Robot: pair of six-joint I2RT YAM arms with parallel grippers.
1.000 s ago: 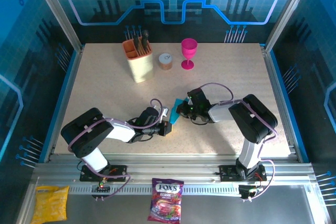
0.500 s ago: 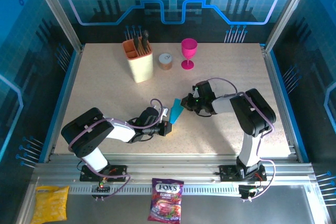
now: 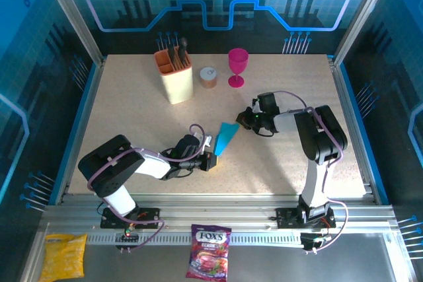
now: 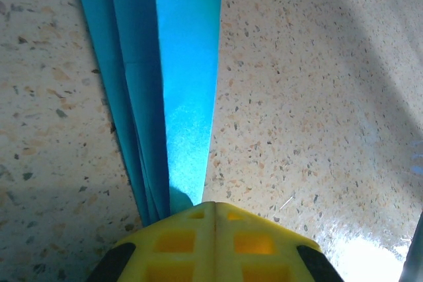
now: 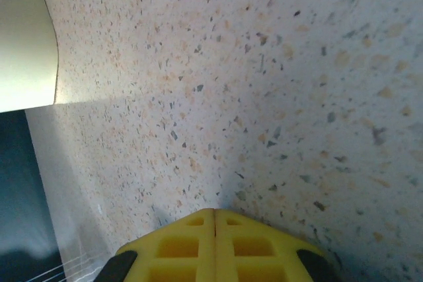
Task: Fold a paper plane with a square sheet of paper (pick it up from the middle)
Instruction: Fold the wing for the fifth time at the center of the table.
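Two pincers, both with fingers together. Nearest the bases, the left pincer [image 3: 212, 157] is clamped on the narrow end of the paper plane [image 3: 226, 137]. The plane sits near the middle of the counter [image 3: 132, 110], its long axis running from that grip away and rightward. Just past its broad far end, apart from it, the right pincer [image 3: 244, 122] is closed on nothing. The left arm has the paper, so any further crease probably falls to the right.
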